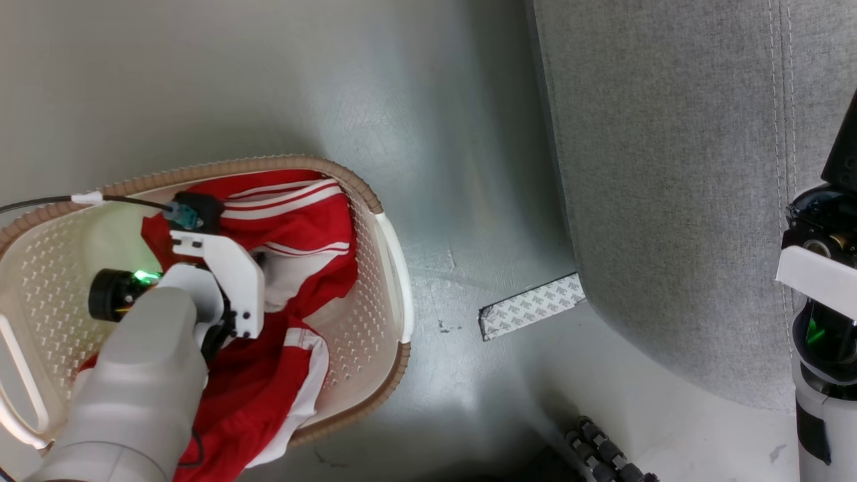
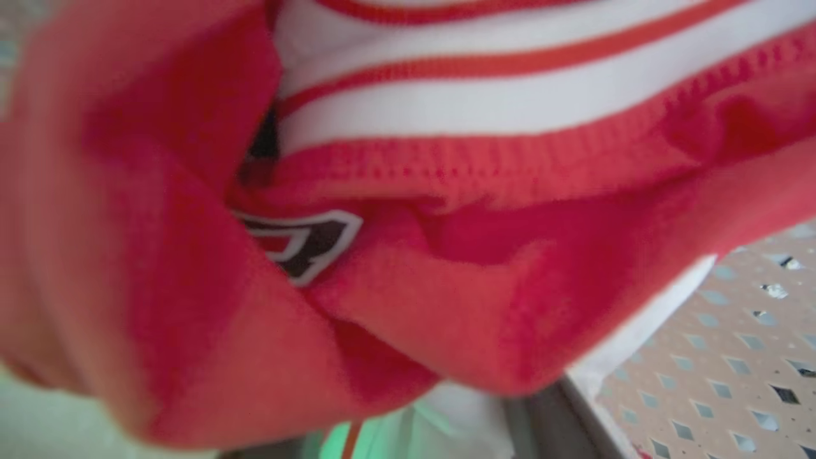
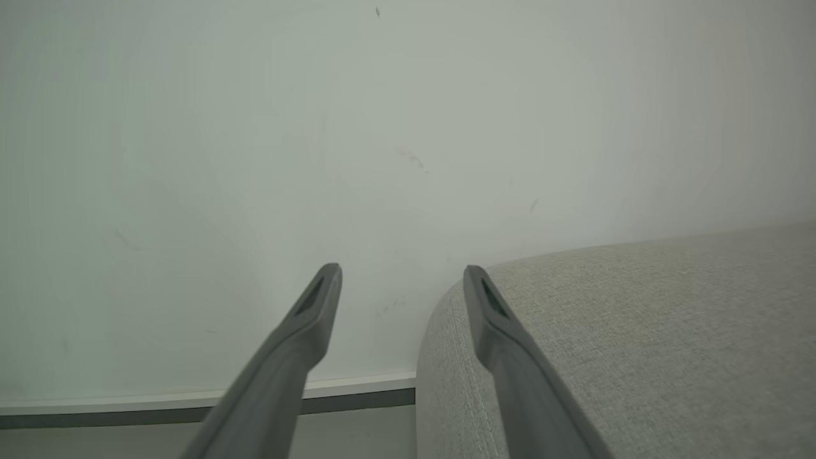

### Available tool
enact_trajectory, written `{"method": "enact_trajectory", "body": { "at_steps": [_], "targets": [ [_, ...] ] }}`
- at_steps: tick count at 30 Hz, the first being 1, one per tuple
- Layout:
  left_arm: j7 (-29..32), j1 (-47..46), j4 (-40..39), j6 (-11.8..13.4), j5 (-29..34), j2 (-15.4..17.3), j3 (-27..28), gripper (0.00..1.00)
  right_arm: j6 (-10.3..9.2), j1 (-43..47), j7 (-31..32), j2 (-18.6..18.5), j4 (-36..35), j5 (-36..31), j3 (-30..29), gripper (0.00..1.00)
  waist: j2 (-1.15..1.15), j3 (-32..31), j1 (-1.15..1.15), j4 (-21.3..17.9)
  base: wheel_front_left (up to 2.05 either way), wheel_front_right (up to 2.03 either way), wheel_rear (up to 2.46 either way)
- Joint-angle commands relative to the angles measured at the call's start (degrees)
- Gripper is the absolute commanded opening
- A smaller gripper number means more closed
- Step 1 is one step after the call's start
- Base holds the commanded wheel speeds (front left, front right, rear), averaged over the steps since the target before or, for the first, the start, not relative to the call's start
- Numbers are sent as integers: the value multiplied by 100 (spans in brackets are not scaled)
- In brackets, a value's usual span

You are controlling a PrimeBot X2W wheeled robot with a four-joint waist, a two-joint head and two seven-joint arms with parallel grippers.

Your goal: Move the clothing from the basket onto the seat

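The basket (image 1: 395, 254) stands on the floor at the lower left, and the red-and-white clothing (image 1: 288, 227) lies heaped inside it. My left arm reaches down into the heap, and its gripper (image 1: 217, 338) is buried in the fabric under the wrist, fingers hidden. The left wrist view is pressed close to red cloth with white stripes (image 2: 446, 287), with the basket's perforated wall (image 2: 733, 357) at the lower right. The grey seat (image 1: 669, 167) rises on the right. My right gripper (image 3: 401, 274) stands open and empty over the seat's rounded edge (image 3: 637, 331).
A patterned strip of tape (image 1: 532, 306) lies on the grey floor (image 1: 435, 100) between basket and seat. A dark ribbed part (image 1: 606, 455) shows at the bottom edge. A pale wall (image 3: 255, 127) with a baseboard (image 3: 191, 401) stands beyond the seat.
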Motion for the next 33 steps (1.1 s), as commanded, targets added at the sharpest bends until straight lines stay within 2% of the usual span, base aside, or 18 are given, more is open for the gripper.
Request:
{"method": "enact_trajectory", "body": {
  "at_steps": [1,8,16,26,33],
  "targets": [
    [-14,-40,33,-7,46,33,-19,0,-12,-18,5,22,-10,25,-15,100,0,-3,0,-6,0,0,0],
    [-258,19,42,-79,-40,-1,-154,0,-12,-31,5,23,90,30,-38,100,0,-156,0,59,0,0,0],
    [-532,400,59,-97,-299,-120,-215,0,-12,55,5,20,230,-66,-48,100,0,-834,0,231,0,0,0],
    [-1027,1172,-414,-101,-875,-510,-712,0,-12,449,5,11,601,-371,-8,100,0,-2276,0,665,0,0,0],
    [-1379,1770,-873,-100,-1434,-591,-1220,0,-12,839,5,-124,933,-398,43,100,0,-3425,0,1020,0,0,0]
  ]
}}
